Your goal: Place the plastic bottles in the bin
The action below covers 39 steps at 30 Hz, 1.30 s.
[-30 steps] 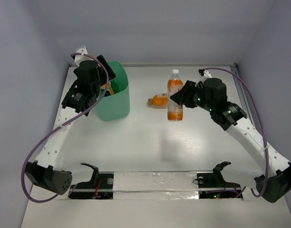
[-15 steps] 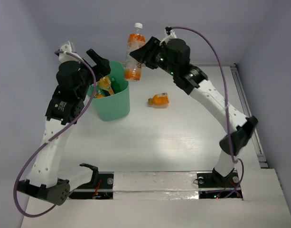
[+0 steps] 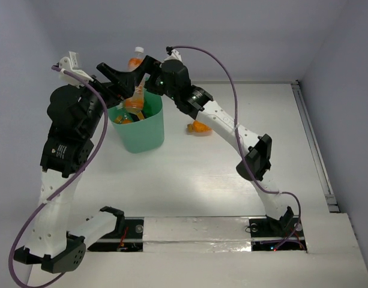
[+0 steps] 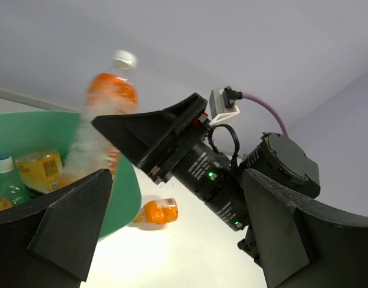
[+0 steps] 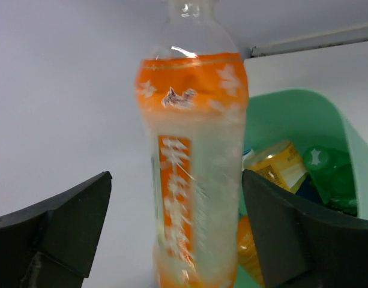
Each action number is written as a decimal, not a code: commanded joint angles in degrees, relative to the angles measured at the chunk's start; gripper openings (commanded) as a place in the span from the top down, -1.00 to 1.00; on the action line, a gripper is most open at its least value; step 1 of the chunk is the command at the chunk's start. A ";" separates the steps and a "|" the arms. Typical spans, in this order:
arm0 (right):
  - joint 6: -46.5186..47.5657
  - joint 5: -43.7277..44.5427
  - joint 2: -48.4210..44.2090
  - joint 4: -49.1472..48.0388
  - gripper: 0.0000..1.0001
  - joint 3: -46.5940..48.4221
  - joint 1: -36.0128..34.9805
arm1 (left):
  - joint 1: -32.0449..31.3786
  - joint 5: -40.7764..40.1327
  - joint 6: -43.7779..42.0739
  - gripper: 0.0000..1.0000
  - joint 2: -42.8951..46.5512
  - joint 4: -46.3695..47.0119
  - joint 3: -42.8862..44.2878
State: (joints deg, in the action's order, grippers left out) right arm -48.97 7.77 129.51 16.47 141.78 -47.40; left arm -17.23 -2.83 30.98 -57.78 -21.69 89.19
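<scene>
Room: plain grey-lilac walls (image 3: 232, 36) on 3 sides. White matte table (image 3: 190, 180) w/ a silvery tape strip (image 3: 196, 231) along the near edge.

Both arms reach to the far left, over the bin (image 3: 144, 135). It's mint-green plastic, smooth, w/ a rounded-square rim and tapered sides, standing upright on the table's far left. Inside is a pile of bottles, incl. a yellow-labelled one (image 5: 278, 167) and a green one (image 5: 328, 171).

Above the bin mouth is the right gripper (image 5: 176, 180), jaws spread wide. An orange-label bottle (image 5: 193, 150) of clear plastic, upright w/ cap up, sits betw. its fingers. There are gaps on both sides, so it touches neither, and it looks blurred.

Just left of that is the left gripper (image 4: 176, 180), also spread wide, nothing betw. its fingers.

One more orange bottle (image 3: 200, 126) lies on its side on the table, right of the bin and not touching it.
</scene>
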 commanded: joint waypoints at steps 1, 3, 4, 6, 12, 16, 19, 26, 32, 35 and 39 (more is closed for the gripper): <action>2.56 1.90 -2.60 -2.23 -0.93 -0.18 -1.12 | 0.10 2.48 -0.84 -0.75 -0.40 0.86 1.86; 4.14 2.07 -2.95 -1.53 -0.99 -0.10 -1.82 | 0.10 4.05 -0.92 -0.75 -1.37 1.12 3.00; 4.41 2.07 -3.30 -1.35 -0.99 -0.36 -1.82 | 0.10 4.67 -0.92 -0.75 -1.81 0.95 3.53; 5.55 2.25 -5.40 -2.05 -1.00 -2.19 -1.82 | 0.10 6.16 -0.75 -0.74 -3.12 1.04 4.67; 9.15 6.02 -15.92 -1.79 -0.83 -11.05 -1.82 | 0.10 10.03 0.04 -0.53 -5.41 3.32 5.38; 9.68 8.05 -31.74 -9.93 0.83 -33.79 0.28 | -6.54 14.61 -0.83 0.35 -9.10 4.82 5.47; 8.11 7.61 -45.60 -12.07 1.00 -58.10 5.62 | -17.78 6.28 -6.26 0.98 -17.07 2.28 8.18; 3.89 8.84 -76.10 -2.42 1.00 -88.31 15.31 | -22.57 0.55 -10.32 1.00 -33.15 1.57 11.00; 0.11 14.11 -94.51 13.04 0.98 -100.37 15.84 | -24.78 -2.00 -17.97 0.68 -48.54 -4.67 19.53; -1.30 14.38 -101.90 17.62 0.50 -103.44 15.84 | -25.30 -2.88 -21.04 -0.27 -54.87 -5.02 23.22; -1.22 12.37 -107.18 20.71 -0.24 -104.51 15.84 | -25.30 -1.83 -25.78 -0.68 -62.79 -7.21 29.36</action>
State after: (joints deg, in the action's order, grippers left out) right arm -49.36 20.12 24.25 33.32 37.87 -31.51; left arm -42.41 -3.97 11.09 -119.48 -27.53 113.16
